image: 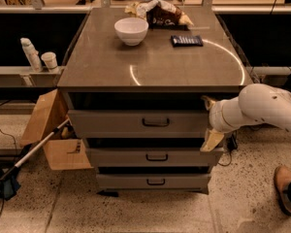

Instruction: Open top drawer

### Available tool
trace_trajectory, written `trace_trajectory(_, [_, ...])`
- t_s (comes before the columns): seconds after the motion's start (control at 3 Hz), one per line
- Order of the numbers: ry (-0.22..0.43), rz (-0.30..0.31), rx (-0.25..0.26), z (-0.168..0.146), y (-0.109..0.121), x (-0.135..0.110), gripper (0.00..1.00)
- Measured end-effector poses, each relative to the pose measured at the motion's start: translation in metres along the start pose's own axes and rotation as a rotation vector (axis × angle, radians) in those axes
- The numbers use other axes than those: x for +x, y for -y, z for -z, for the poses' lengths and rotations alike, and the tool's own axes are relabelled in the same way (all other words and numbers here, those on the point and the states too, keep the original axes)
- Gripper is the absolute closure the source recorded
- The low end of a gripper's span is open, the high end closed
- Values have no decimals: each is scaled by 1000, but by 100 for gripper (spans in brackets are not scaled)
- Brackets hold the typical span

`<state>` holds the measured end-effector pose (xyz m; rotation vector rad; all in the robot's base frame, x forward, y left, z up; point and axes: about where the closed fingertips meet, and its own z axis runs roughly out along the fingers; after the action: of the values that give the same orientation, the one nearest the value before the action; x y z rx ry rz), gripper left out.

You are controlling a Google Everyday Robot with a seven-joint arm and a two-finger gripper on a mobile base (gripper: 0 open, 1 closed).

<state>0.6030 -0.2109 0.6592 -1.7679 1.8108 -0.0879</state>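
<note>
The top drawer (111, 124) is the widest grey front, just under the countertop, with a small dark bail handle (155, 123) at its centre. A dark gap shows above the front. My gripper (208, 121), on a white arm (262, 108) that comes in from the right, is at the drawer front's right end. It is open, with one finger at the front's upper right corner and the other tan finger (212, 141) at its lower right corner. It holds nothing and is well to the right of the handle.
Two narrower drawers (155, 157) sit below. On the countertop (150, 62) are a white bowl (131, 30), a snack bag (160, 13) and a dark flat pack (186, 41). A cardboard box (51, 130) and a stick lie at the left. A shoe (286, 188) is on the floor at the right.
</note>
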Motion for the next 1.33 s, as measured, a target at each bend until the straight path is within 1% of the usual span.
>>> trace_trajectory(0.33, [0, 0, 0, 0, 0, 0, 18])
trace_trajectory(1.33, [0, 0, 0, 0, 0, 0, 87])
